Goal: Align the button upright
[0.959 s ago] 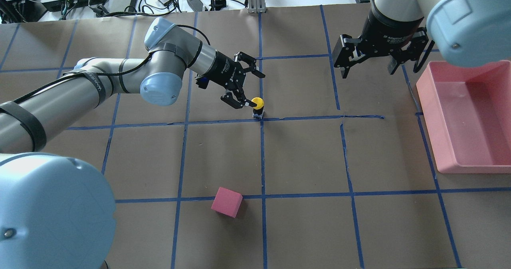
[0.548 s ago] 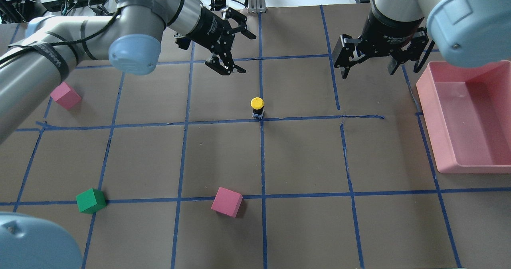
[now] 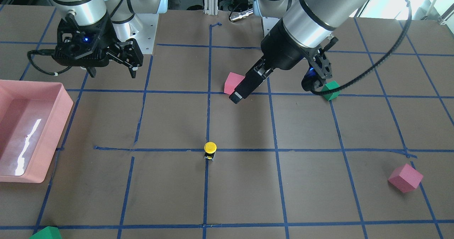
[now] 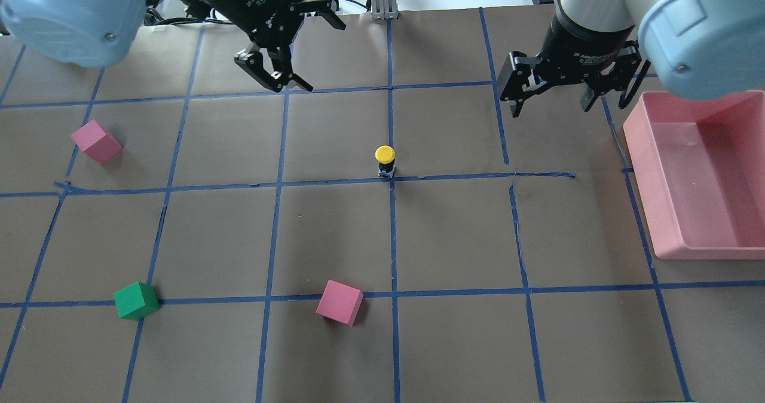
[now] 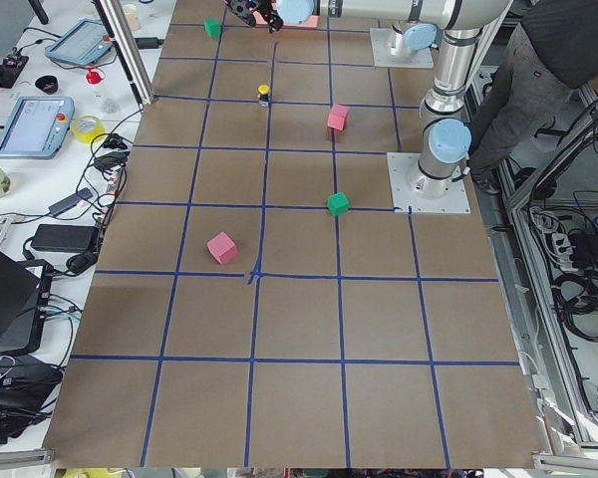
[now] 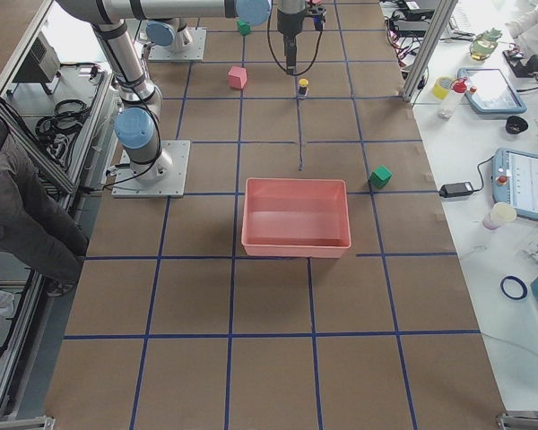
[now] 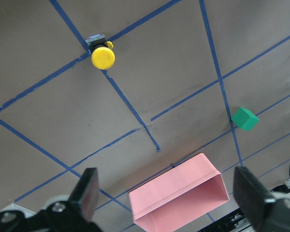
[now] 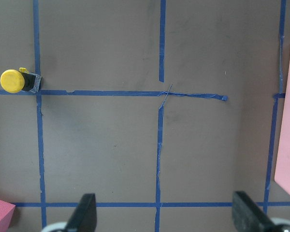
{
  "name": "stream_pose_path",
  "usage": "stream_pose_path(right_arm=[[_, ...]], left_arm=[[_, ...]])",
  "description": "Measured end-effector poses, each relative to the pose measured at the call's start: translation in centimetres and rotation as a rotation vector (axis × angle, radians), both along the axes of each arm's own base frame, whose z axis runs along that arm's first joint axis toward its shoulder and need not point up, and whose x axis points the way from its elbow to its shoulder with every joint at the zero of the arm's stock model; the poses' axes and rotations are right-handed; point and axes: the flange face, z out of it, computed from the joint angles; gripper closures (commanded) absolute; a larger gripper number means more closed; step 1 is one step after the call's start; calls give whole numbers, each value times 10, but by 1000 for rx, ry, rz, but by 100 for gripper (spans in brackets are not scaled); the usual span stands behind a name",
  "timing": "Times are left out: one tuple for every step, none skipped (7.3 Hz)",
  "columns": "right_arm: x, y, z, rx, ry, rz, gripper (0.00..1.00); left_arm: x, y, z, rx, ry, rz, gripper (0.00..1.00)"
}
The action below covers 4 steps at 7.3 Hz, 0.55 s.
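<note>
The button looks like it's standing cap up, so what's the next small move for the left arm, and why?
Probably none toward the button: park the left gripper where it hangs, open and well clear. The button stands upright on the blue tape crossing, yellow cap on top, with nothing touching it, so another touch would only risk tipping it.

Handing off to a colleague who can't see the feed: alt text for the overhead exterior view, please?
The button stands upright, yellow cap up, on a blue tape crossing mid-table, with nothing touching it. The left claw and right claw hang open over the table's far part, the right one near a pink bin.
</note>
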Motion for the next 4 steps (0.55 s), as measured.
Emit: stream_pose_path(right_arm=[[0,0,0,1,0,-1,0],[-1,0,0,1,0,-1,0],[-1,0,0,1,0,-1,0],[-1,0,0,1,0,-1,0]], left_arm=[[12,16,1,-50,-123,-166,0],[24,27,3,-100,-245,-348,0],[36,32,7,-144,-367,-551,0],[45,34,11,-171,-457,-729,0]])
